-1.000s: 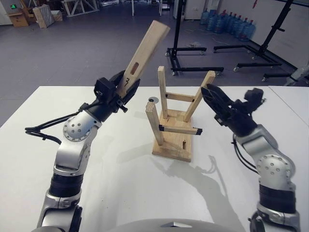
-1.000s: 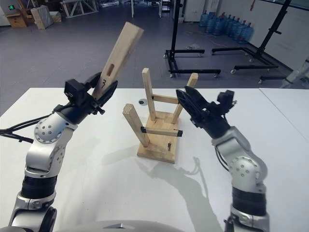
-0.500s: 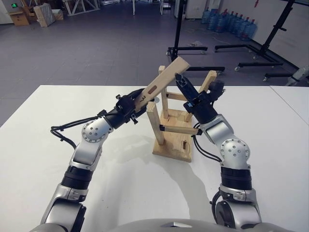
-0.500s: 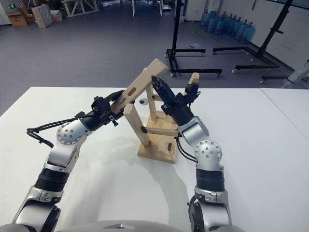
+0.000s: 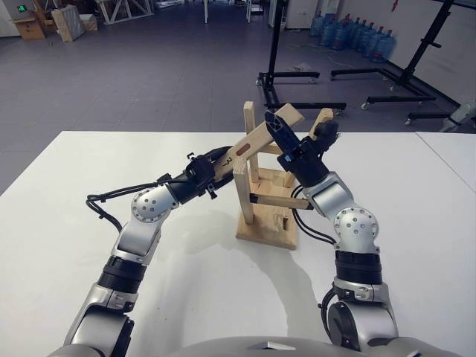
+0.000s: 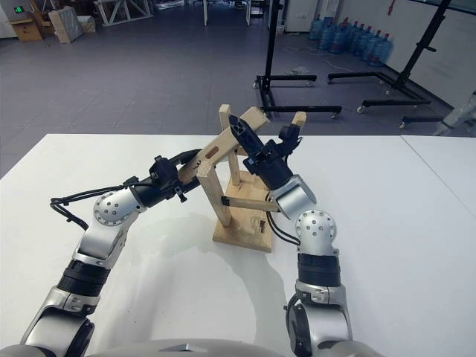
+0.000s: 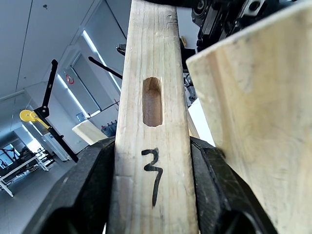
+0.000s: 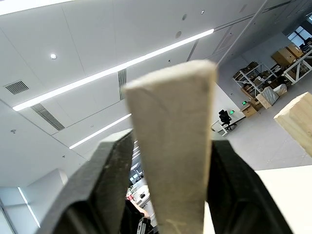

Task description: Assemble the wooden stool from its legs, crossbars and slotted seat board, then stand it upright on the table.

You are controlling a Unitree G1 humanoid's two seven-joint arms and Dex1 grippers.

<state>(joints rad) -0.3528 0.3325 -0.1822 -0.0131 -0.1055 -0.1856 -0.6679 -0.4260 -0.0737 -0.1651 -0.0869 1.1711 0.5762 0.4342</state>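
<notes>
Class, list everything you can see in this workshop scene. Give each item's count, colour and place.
loose leg: one, pale wood, held slanting above the stool
seat board: one, pale wood, flat on the table
fitted legs: three, pale wood, standing up from the seat board
crossbars: two, pale wood, one between the back legs, one from the front left leg with its right end free
table: one, white, under the stool
wheeled stands: several, black, floor behind the table
water bottles: cluster, blue, far right floor
cardboard boxes: brown, far left floor
left gripper: black, shut on the loose leg's lower part
right gripper: black, shut on its upper end
</notes>
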